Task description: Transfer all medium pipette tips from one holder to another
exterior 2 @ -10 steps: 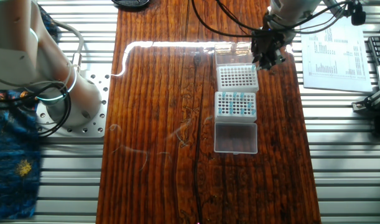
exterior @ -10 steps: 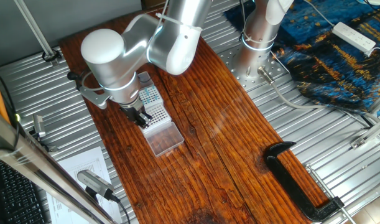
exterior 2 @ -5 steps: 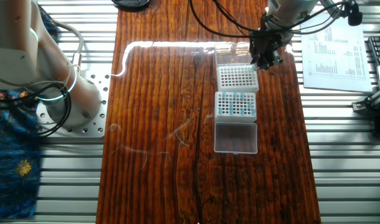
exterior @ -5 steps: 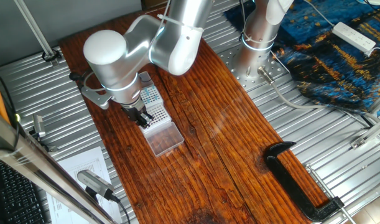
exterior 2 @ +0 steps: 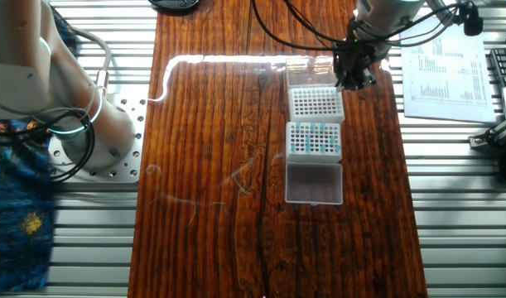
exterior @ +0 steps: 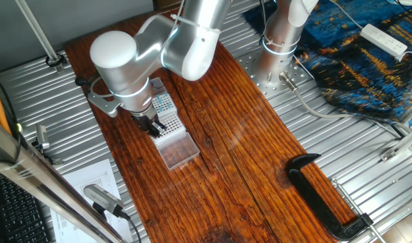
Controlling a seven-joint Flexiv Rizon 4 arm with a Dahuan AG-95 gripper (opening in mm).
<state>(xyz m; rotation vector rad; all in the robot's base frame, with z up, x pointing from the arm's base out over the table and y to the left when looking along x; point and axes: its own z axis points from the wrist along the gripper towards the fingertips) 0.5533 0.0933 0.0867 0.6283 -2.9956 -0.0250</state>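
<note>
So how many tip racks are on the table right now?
2, in a row: a white rack by the gripper, and a rack holding blue tips next to it, with a clear lid beyond.

The arm (exterior: 185, 40) is built of smooth, rounded links in a silver-grey metallic finish. A large white domed cap (exterior: 112, 50) closes the joint housing nearest the wrist. The base column (exterior: 281, 30) is pale grey, ringed by a thin glowing teal-white band (exterior: 280, 48), and sits on a square perforated metal plate (exterior 2: 112, 136). Black cables (exterior 2: 310, 29) run along the wrist section. The gripper (exterior 2: 354, 73) is a compact black assembly with dark fingers; finer detail such as screws or markings cannot be made out in either fixed view.
</note>
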